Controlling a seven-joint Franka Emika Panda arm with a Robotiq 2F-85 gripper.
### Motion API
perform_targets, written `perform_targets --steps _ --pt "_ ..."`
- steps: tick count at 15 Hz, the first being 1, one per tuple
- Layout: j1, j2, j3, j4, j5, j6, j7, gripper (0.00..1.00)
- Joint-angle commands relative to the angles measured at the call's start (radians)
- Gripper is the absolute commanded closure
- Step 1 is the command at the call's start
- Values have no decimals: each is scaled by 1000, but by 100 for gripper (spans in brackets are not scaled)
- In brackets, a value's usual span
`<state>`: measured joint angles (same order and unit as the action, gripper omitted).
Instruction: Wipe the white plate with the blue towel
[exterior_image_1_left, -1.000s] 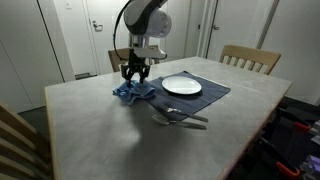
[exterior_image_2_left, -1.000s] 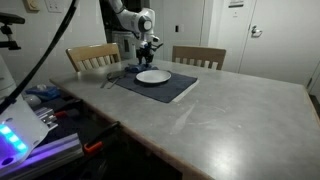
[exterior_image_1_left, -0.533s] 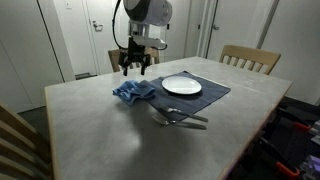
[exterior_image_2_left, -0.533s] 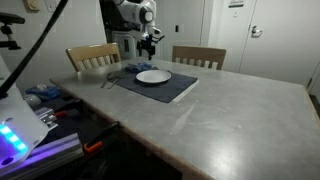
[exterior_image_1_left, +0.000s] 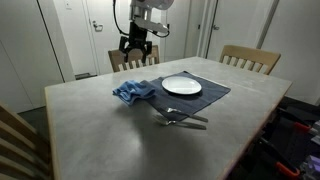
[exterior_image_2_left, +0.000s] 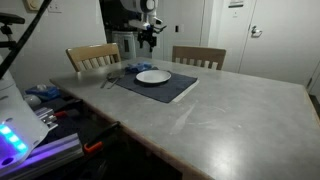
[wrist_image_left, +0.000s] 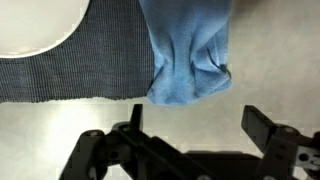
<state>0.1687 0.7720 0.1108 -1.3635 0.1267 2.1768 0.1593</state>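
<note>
The blue towel (exterior_image_1_left: 133, 92) lies crumpled on the table at the left edge of the dark placemat (exterior_image_1_left: 210, 92); in the wrist view (wrist_image_left: 190, 60) it fills the upper middle. The white plate (exterior_image_1_left: 181, 86) sits on the placemat and also shows in an exterior view (exterior_image_2_left: 153, 76) and at the wrist view's top left (wrist_image_left: 35, 25). My gripper (exterior_image_1_left: 137, 48) hangs open and empty well above the towel; in the wrist view its fingers (wrist_image_left: 195, 125) stand wide apart over bare table.
Cutlery (exterior_image_1_left: 180, 119) lies on the table in front of the placemat. Wooden chairs (exterior_image_1_left: 250, 58) stand at the far side, another chair back (exterior_image_1_left: 15, 135) at the near left. The grey table (exterior_image_1_left: 90, 130) has its edges all around.
My gripper has risen straight up from the towel, letting it go; the towel stays crumpled on the table beside the plate.
</note>
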Motion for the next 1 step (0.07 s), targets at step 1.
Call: perform_targets --steps 1 --pt "-15 -30 6 -22 23 -31 -5 0"
